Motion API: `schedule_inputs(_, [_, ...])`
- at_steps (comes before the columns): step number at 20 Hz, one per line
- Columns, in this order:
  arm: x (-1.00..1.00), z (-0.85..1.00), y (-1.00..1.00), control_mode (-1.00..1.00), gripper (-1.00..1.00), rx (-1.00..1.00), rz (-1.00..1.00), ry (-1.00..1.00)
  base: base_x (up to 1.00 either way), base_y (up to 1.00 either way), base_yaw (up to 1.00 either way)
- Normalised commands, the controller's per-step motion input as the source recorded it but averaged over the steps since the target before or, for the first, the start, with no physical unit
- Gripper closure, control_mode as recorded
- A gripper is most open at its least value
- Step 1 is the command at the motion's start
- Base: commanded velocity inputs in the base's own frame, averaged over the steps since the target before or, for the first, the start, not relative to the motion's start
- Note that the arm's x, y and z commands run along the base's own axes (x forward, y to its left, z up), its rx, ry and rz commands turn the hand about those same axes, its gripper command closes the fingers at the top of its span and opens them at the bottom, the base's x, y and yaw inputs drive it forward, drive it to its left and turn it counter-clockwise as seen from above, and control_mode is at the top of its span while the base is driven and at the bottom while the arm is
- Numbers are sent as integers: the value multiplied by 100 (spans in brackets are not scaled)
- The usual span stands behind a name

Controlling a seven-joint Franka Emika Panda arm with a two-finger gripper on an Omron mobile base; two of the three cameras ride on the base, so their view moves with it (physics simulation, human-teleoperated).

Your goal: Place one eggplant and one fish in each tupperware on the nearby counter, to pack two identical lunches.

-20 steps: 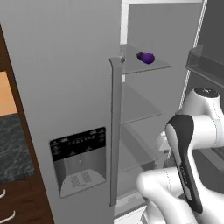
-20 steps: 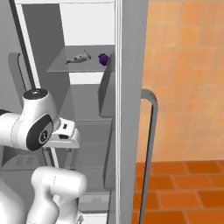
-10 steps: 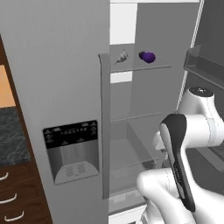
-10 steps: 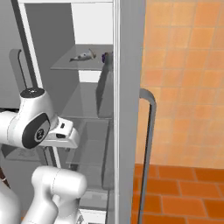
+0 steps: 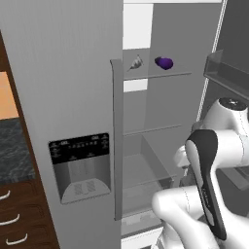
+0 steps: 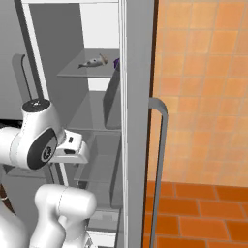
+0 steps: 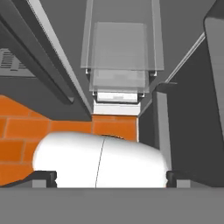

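The view has slid left; one eggplant [image 5: 164,62], one fish [image 5: 135,62] shelved; gripper [image 7: 111,177] spread wide, empty.

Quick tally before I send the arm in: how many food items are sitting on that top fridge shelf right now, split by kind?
Glossy purple oval eggplant: 1
Small silvery-grey fish with a pointed tail: 1
Total: 2, both on the clear upper fridge shelf, the fish to the left of the eggplant in the left base view.

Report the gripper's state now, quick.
Gripper: open, jaws spread wide, holding nothing.
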Motion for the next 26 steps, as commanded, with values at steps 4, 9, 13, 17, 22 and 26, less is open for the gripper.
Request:
schedule_inputs(4, [3, 63, 0, -100, -100, -1, 9, -39, 0, 0, 0])
schedule_inputs(9, [44, 97, -2, -100, -100, 3, 8, -39, 0, 0, 0])
schedule_inputs(13, [67, 100, -4, -100, -100, 2, 0, -16, 0, 0, 0])
schedule_inputs(17, [99, 90, 9, -100, -100, 0, -1, 4, 0, 0, 0])
schedule_inputs(22, [100, 40, 0, -100, -100, -6, -9, 13, 0, 0, 0])
schedule_inputs(26, [100, 2, 0, -100, -100, -23, -5, 7, 0, 0, 0])
